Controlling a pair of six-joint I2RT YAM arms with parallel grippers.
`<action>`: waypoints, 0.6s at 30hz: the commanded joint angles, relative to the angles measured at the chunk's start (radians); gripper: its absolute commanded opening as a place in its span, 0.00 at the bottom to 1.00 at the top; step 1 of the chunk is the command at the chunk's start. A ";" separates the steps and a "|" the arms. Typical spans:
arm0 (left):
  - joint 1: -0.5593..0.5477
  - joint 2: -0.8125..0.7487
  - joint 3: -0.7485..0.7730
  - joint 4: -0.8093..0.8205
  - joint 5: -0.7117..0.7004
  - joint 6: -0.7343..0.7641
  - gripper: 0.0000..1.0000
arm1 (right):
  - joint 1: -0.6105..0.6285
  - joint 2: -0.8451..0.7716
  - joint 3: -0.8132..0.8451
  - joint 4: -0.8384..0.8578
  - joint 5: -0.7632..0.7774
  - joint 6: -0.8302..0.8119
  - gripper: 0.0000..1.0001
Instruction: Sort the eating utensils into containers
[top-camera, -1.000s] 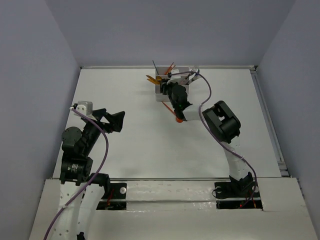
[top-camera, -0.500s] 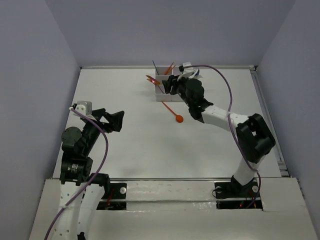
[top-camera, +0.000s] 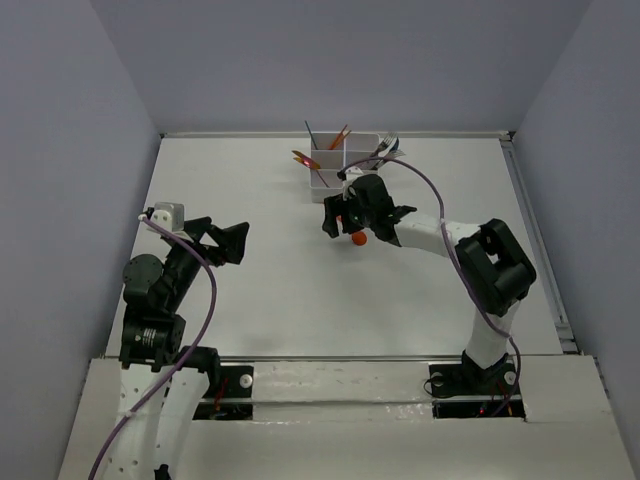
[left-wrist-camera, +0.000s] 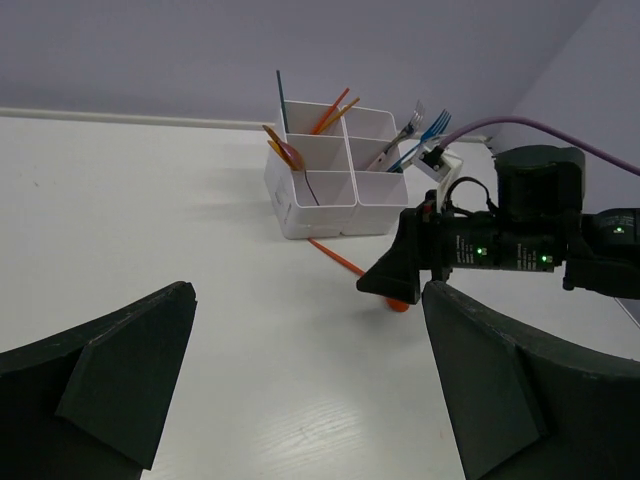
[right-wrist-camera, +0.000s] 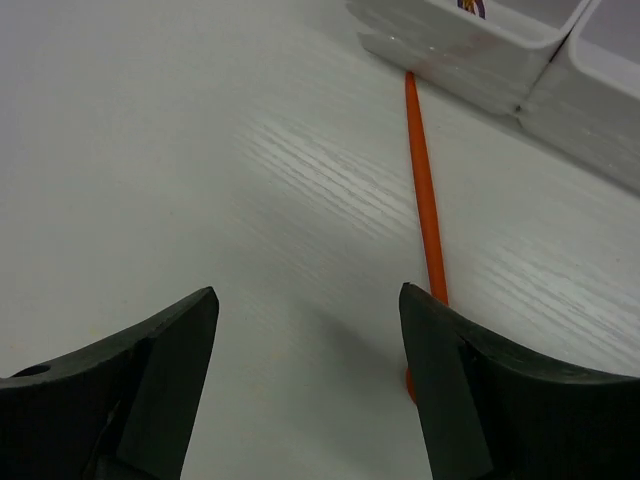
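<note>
The white containers stand at the back middle of the table and hold orange sticks, a red and yellow piece, a teal stick and forks. An orange spoon lies flat in front of them; its handle points at the containers. My right gripper hangs low over the spoon. It is open and empty, and the handle passes beside its right finger. My left gripper is open and empty at the left, far from everything.
The table's raised back edge runs just behind the containers. In the left wrist view the right arm's dark wrist sits to the right of the spoon and the containers.
My right gripper has come away from the containers toward the near side, dropped over the orange spoon, and its jaws have spread wider. The left arm has not moved.
</note>
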 joint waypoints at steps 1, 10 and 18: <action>0.007 -0.017 -0.009 0.046 -0.002 0.000 0.99 | -0.002 0.037 0.091 -0.114 0.052 -0.046 0.82; 0.007 -0.026 -0.008 0.045 0.001 0.001 0.99 | -0.002 0.160 0.177 -0.139 0.130 -0.137 0.84; 0.007 -0.026 -0.008 0.043 -0.002 0.001 0.99 | -0.002 0.249 0.248 -0.050 0.101 -0.178 0.79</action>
